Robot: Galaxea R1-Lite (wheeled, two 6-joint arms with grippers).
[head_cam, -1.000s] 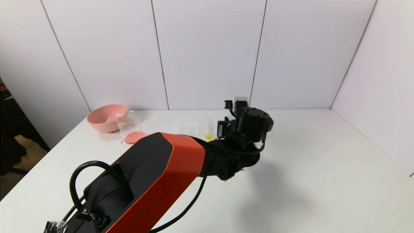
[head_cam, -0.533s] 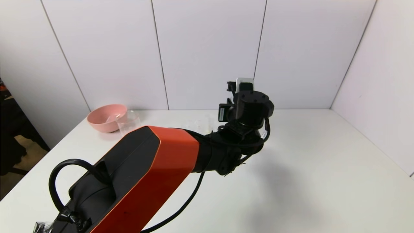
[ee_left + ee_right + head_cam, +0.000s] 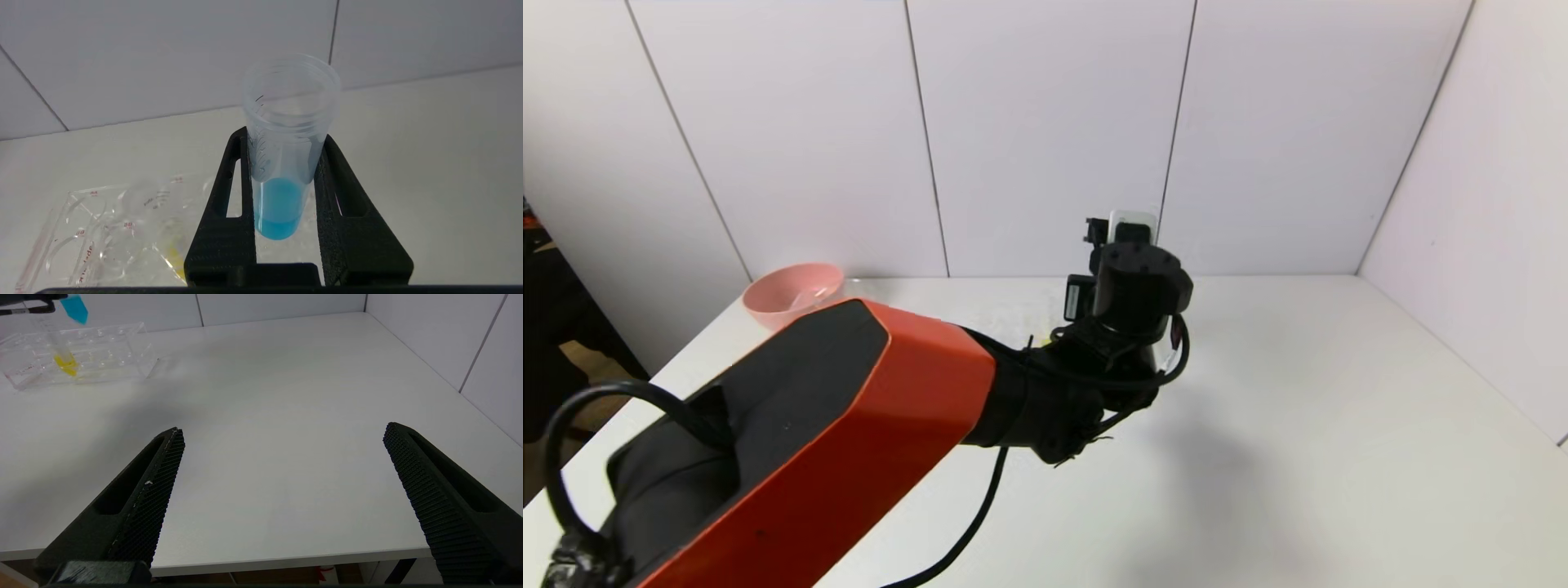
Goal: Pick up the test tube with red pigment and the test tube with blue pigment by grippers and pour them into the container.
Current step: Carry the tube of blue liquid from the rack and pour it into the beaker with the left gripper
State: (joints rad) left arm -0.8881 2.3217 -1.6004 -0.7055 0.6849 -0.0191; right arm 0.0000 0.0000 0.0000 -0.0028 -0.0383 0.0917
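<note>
- One tube, the test tube with blue pigment [image 3: 282, 171], stays clamped in the left gripper [image 3: 286, 196], now lifted above the clear rack [image 3: 77, 355].
- Right gripper [image 3: 282, 498] gapes wide, parked near.

Clear test tube with blue pigment [image 3: 282, 163], open-mouthed, upright, blue liquid in its tip, above the table.

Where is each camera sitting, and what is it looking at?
Head view: up on the robot's head, looking down at the white table; the left arm's orange shell fills the front, with a pink bowl behind.
Left wrist view: on the left arm, looking along the left claw, shut on the blue tube above the clear rack.
Right wrist view: on the right arm, low at the table's edge; the right claw is open.
Both wrist views share the blue tube and rack.
</note>
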